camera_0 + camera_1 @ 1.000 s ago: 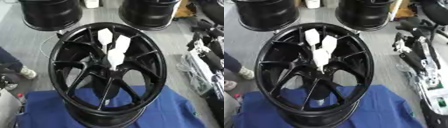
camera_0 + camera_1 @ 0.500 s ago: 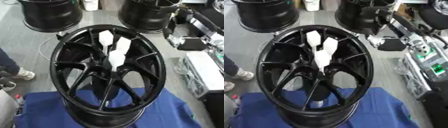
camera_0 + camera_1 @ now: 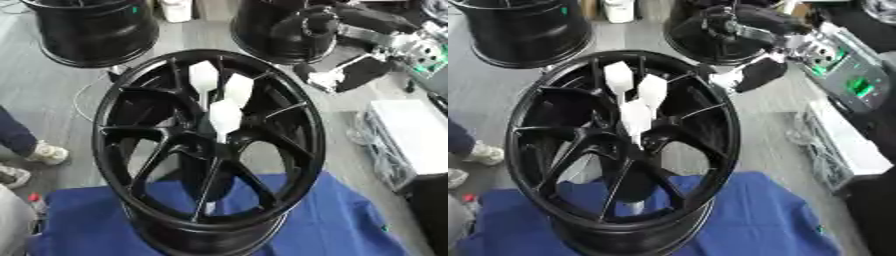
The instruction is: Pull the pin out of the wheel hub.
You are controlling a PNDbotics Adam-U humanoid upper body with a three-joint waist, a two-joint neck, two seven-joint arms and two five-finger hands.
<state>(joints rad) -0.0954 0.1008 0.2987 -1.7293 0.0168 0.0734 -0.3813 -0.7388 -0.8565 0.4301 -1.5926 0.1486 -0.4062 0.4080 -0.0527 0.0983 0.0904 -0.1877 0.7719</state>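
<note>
Hand point(image 3: 750, 75) hangs beside hub point(image 3: 210, 145), can't tell its fingers; could knock the wrong white pin point(image 3: 225, 117).

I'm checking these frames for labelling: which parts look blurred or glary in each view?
Left eye view: the right hand at upper right is smeared, while the wheel hub and white pins are only soft. Right eye view: the hub's rim shows pale sheen, and the blue cloth looks evenly lit.

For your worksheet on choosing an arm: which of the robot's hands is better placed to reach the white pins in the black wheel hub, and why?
The right. The right hand hangs by the wheel hub rim's upper right, near the white pins. The left hand shows in neither view.
</note>
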